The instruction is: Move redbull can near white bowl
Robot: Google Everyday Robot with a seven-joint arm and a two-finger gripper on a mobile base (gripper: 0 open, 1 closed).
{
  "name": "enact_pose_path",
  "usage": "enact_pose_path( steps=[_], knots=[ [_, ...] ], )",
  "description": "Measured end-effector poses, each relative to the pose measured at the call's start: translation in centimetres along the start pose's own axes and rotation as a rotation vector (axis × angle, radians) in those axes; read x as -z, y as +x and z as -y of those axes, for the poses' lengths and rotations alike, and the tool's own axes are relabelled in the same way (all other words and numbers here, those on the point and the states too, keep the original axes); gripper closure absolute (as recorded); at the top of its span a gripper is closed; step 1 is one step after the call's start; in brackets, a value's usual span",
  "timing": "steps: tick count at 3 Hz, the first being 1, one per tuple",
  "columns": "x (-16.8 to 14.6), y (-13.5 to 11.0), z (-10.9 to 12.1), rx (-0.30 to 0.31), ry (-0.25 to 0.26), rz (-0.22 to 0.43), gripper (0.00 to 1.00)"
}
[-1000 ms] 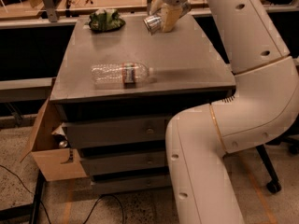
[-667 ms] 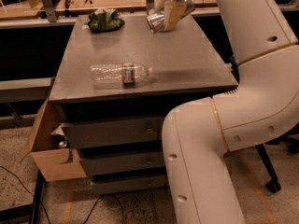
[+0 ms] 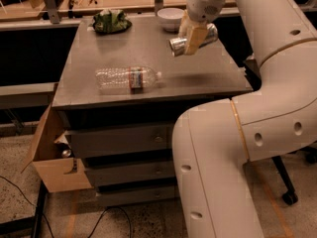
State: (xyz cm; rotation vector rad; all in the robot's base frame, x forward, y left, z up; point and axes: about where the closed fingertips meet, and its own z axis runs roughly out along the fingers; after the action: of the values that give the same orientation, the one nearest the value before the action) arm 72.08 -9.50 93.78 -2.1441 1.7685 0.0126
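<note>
My gripper (image 3: 194,37) is shut on the redbull can (image 3: 179,43), a shiny silver can held on its side above the right part of the grey cabinet top (image 3: 148,53). The tan fingers (image 3: 196,35) clamp the can across its middle. The white bowl (image 3: 171,18) stands upright at the back of the top, a little behind and to the left of the held can. The can is off the surface and apart from the bowl.
A clear plastic bottle with a red label (image 3: 128,78) lies on its side near the front. A crumpled green bag (image 3: 111,22) sits at the back left. A cardboard box (image 3: 49,157) stands by the cabinet's left side. My white arm (image 3: 237,133) fills the right.
The gripper with the can has moved forward, lower in the picture, off the back edge. The white bowl, hidden before, now shows behind it. The view is unchanged.
</note>
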Motion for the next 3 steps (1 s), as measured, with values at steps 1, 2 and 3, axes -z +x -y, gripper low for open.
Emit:
enact_pose_path(
  steps=[1,2,3],
  knots=[
    [-5.0,2.7,-2.2,-0.114,-0.129,0.053,1.00],
    [-5.4,2.6,-2.4,-0.086,-0.139,0.064,1.00],
    [-6.2,2.6,-2.9,-0.110,-0.157,0.122,0.82]
  ],
)
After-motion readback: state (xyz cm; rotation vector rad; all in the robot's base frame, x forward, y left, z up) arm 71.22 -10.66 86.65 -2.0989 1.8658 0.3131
